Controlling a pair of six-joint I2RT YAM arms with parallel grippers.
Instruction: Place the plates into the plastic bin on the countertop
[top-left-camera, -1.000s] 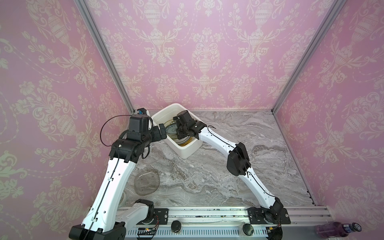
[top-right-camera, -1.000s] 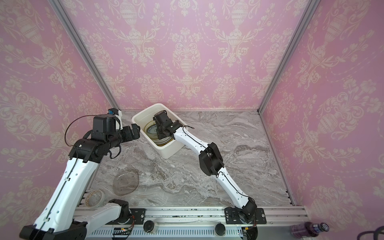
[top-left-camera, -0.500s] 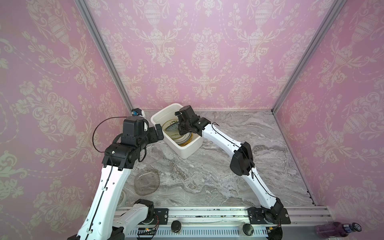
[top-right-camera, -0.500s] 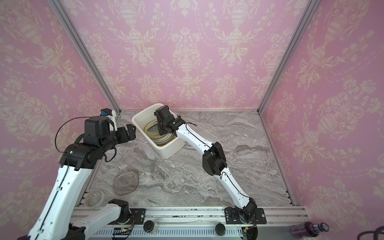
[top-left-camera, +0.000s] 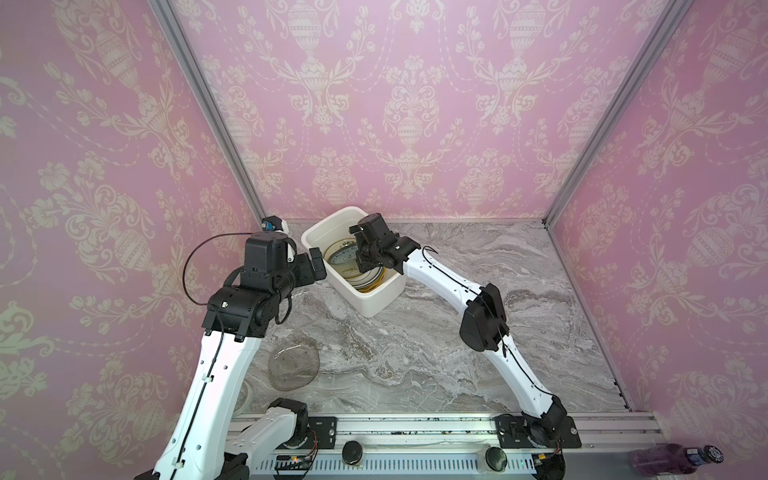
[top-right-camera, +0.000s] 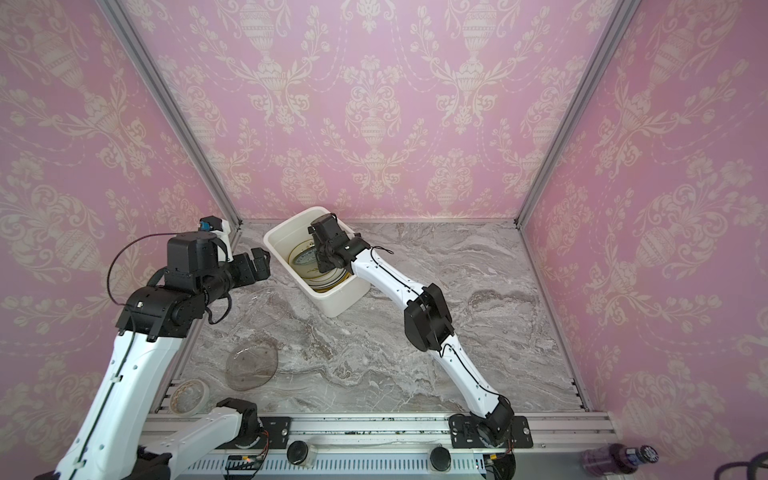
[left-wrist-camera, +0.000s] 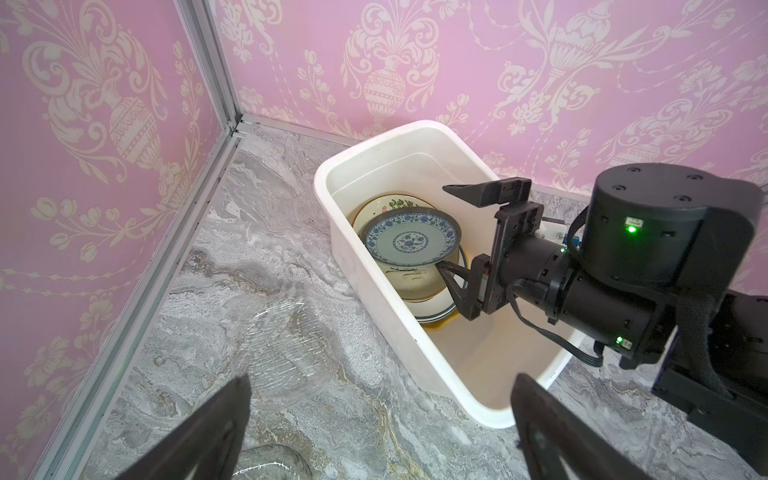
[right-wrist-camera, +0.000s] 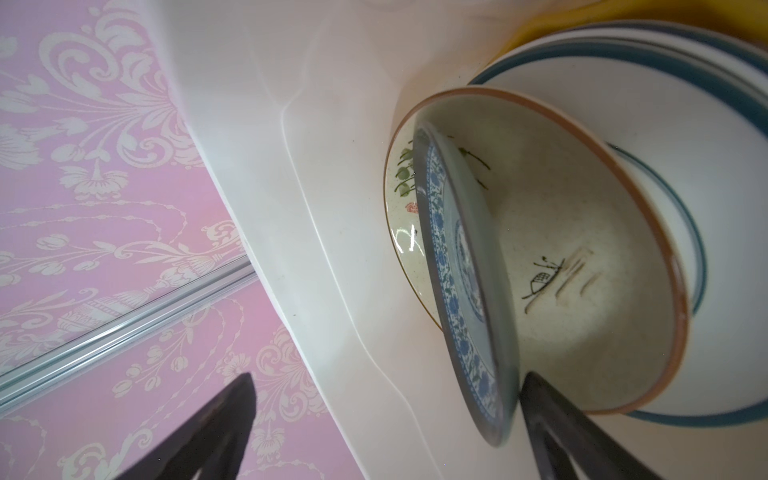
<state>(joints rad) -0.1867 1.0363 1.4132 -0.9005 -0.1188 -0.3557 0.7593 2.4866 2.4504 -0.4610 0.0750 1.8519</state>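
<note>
The white plastic bin (top-left-camera: 332, 216) (top-right-camera: 291, 220) (left-wrist-camera: 374, 141) stands at the back left of the marble countertop (top-left-camera: 457, 353). Several plates are stacked in it. On top, tilted, lies a blue-patterned plate (left-wrist-camera: 411, 241) (right-wrist-camera: 457, 291), over a brown-rimmed cream plate (right-wrist-camera: 582, 270) and a teal-rimmed white plate (right-wrist-camera: 727, 166). My right gripper (top-left-camera: 359, 249) (left-wrist-camera: 442, 227) (right-wrist-camera: 388, 376) reaches into the bin, open; the blue plate's edge sits by one finger. My left gripper (top-left-camera: 316, 266) (left-wrist-camera: 381, 377) hovers open and empty just left of the bin. Two clear glass plates (top-right-camera: 251, 368) (left-wrist-camera: 286, 345) lie on the countertop.
A clear tape roll (top-right-camera: 189, 397) sits at the front left corner beside the left arm's base. Pink walls with aluminium rails (top-left-camera: 216, 112) close the back and sides. A purple bottle (top-left-camera: 673, 457) lies outside at the front right.
The right gripper has risen slightly. The left arm's elbow has swung left while its gripper stays beside the bin. Both grippers stay open.
</note>
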